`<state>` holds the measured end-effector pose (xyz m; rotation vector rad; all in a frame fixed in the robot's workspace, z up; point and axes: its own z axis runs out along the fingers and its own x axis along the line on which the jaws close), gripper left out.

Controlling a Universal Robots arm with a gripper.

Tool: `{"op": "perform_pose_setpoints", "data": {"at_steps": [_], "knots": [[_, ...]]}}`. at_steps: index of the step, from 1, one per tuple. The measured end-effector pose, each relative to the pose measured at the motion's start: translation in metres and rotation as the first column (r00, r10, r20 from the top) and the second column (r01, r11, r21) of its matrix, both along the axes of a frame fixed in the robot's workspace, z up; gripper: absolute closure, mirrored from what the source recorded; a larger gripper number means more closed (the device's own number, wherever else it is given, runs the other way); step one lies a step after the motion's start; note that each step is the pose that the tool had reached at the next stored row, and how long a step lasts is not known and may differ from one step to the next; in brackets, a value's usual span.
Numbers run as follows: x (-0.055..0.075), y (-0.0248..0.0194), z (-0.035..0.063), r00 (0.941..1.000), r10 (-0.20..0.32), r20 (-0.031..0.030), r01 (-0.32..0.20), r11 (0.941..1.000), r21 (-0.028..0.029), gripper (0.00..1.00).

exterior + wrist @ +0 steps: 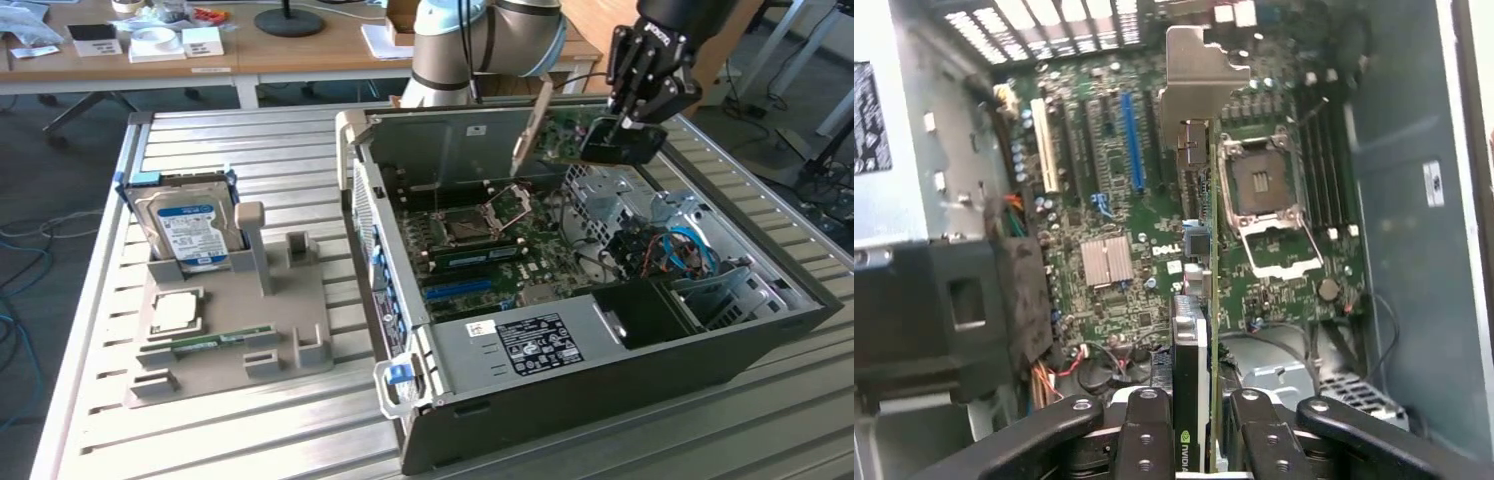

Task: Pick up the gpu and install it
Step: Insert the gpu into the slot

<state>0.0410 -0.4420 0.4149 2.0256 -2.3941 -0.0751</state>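
Observation:
My gripper [617,128] is shut on the gpu [558,132], a thin card with a grey metal end bracket [531,130]. I hold it edge-down in the air above the open computer case [400,330], over the back of the motherboard [494,255]. In the wrist view the gpu [1199,300] runs away from the gripper [1194,455], its bracket [1199,75] at the far end, hanging above the board between the blue expansion slot [1131,140] and the processor socket [1264,185]. The card is clear of the board.
A grey parts holder [300,310] at the exterior view's left carries a silver hard drive with a blue label [187,225], a processor [176,312] and a green memory stick [200,345]. Cables [667,255] and a drive cage [727,295] fill the case's right side.

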Motion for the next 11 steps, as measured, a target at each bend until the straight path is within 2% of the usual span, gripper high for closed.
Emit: {"op": "perform_pose_setpoints", "data": {"at_steps": [3,11], "knots": [[0.0,0.0,-0.0002,0.9987,0.05,0.0,-0.05,0.9987,0.0,0.73],[-0.0026,0.0001,-0.0003,0.9984,0.056,0.0002,-0.056,0.9984,0.0001,0.73]]}}
